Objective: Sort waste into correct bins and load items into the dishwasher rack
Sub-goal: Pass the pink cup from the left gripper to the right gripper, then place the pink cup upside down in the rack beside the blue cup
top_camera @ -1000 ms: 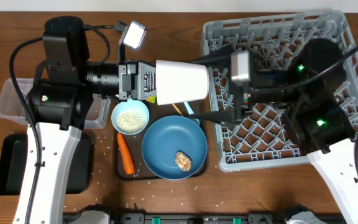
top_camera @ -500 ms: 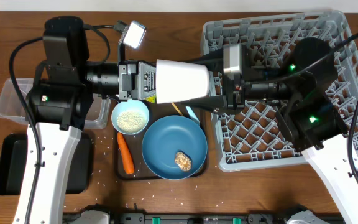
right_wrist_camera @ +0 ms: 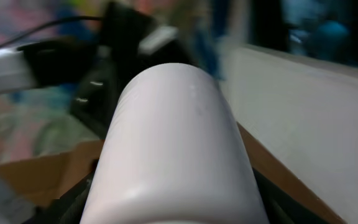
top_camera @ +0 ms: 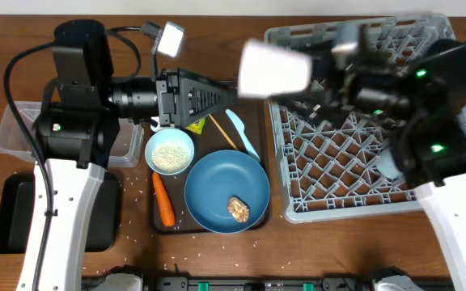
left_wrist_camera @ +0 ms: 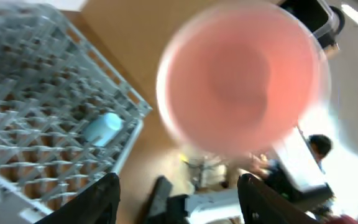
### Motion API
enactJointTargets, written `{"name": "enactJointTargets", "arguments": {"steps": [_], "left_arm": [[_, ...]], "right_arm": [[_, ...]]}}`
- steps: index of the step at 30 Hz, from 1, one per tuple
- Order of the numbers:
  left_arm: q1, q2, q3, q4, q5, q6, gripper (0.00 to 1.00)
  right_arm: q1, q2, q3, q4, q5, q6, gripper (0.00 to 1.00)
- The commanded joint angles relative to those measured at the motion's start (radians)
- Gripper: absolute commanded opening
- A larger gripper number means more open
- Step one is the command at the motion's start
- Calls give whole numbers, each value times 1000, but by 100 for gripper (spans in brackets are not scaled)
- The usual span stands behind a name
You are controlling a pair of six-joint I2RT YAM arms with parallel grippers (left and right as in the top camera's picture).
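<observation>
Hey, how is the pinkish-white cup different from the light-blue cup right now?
Place: the pinkish-white cup is in the air, gripped by the right tool, while the light-blue cup lies free inside the dishwasher rack.
Colour: the pinkish-white cup is pale pink, the light-blue cup pale blue.
Sharpness: the pinkish-white cup is smeared by motion blur, the light-blue cup is not.
Shared: both are plain cups turned on their sides.

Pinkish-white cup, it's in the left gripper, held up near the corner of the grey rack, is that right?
Not quite: the pinkish-white cup is in the right gripper, held up near the corner of the grey rack. The overhead view shows the left gripper open, empty and apart from it.
</observation>
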State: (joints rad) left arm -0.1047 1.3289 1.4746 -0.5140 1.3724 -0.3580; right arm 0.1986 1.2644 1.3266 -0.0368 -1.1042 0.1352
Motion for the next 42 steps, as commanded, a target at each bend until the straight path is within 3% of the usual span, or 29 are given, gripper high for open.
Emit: {"name": "enactJointTargets", "arguments": {"steps": [1, 5, 11, 17, 21, 42], "left_arm": [[5, 19, 9, -6, -128, 36, 62], [5, 37, 9, -28, -170, 37, 62], [5, 46, 9, -119, -235, 71, 62], [5, 46, 9, -175, -281, 96, 62], [5, 46, 9, -182, -301, 96, 62], [5, 46, 9, -201, -325, 96, 62]], "right_arm": [[-109, -17, -1, -63, 40, 99, 57], [-225, -17, -1, -290, 165, 107, 57], [-347, -16, -1, -657, 613, 104, 57], [-375, -12, -1, -842, 978, 112, 57], [-375, 19, -1, -908, 1122, 148, 58], [-375, 352, -1, -829, 1122, 271, 58]]}}
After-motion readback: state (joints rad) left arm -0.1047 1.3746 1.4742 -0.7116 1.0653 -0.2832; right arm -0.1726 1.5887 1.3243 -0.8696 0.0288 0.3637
